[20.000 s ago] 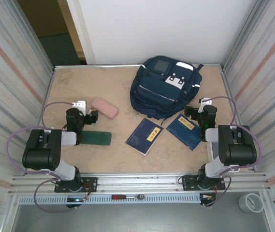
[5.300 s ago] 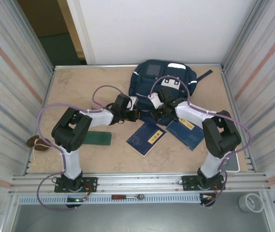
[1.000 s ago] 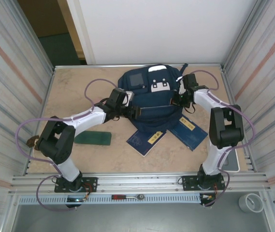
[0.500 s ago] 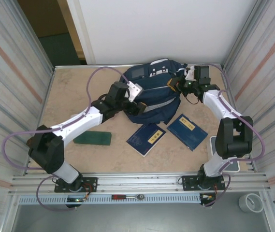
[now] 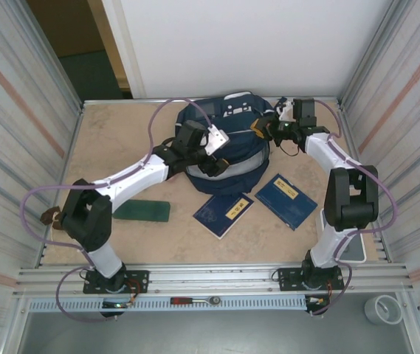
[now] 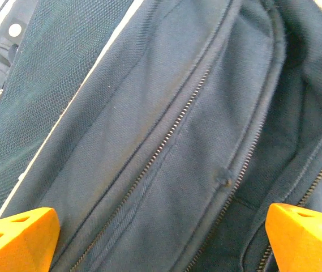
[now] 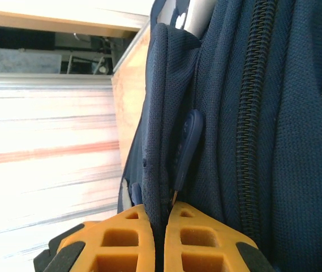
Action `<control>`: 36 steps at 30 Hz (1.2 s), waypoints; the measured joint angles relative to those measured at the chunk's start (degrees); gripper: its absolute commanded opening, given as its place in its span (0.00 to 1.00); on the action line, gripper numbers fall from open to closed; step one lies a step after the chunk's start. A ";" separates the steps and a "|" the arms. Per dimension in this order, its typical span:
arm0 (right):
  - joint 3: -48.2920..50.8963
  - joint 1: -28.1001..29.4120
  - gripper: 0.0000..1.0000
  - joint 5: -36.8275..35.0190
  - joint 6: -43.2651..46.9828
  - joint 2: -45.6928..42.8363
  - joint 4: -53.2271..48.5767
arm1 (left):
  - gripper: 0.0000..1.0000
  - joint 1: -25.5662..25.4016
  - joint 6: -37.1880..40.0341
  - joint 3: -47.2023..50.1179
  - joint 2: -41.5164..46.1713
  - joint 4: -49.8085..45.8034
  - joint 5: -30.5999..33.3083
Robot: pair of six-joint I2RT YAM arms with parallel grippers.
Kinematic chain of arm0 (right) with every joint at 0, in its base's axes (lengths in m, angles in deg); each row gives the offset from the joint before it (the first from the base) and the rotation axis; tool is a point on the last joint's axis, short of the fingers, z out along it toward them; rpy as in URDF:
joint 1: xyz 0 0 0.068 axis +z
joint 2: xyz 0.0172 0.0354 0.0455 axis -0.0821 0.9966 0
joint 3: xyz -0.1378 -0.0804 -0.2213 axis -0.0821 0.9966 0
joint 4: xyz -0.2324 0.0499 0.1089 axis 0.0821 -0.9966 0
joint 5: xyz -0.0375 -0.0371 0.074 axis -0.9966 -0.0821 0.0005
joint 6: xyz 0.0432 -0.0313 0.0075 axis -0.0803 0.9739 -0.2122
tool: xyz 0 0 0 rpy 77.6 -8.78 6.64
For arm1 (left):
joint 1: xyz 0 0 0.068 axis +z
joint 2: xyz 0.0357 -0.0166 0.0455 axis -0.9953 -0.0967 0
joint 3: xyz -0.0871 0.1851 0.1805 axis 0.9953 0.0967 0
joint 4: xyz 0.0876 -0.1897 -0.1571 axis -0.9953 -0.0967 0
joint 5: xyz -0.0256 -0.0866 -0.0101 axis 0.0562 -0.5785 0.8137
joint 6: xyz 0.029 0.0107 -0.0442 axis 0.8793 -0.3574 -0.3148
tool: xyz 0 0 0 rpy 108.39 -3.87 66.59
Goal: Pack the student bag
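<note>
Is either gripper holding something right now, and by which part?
The right gripper is shut on the student bag, pinching a fabric fold beside a zip pull. The left gripper stands open over the bag's front, holding nothing.

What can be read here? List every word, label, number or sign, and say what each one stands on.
Yellow label on the left booklet: dark print, too small to read.
Yellow label on the right booklet: dark print, too small to read.
White patch on the student bag: nothing legible from above.
Bag fabric in both wrist views: no lettering.
</note>
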 measured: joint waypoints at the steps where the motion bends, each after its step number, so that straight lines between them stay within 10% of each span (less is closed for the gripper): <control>1: -0.39 0.07 0.00 0.46 0.00 0.57 -0.02 | 0.93 -0.04 0.52 1.29 1.25 0.24 -0.07; 14: -2.45 0.48 0.00 2.43 0.00 3.56 0.39 | 0.74 -3.15 11.67 7.21 5.11 1.22 -0.11; 26: -3.76 0.74 0.01 2.73 0.00 5.16 0.24 | 0.15 -6.43 20.65 5.49 -0.94 6.80 14.45; 36: -5.70 0.31 0.42 3.52 3.17 6.34 -2.62 | 0.00 -6.60 25.00 9.94 2.93 24.35 25.59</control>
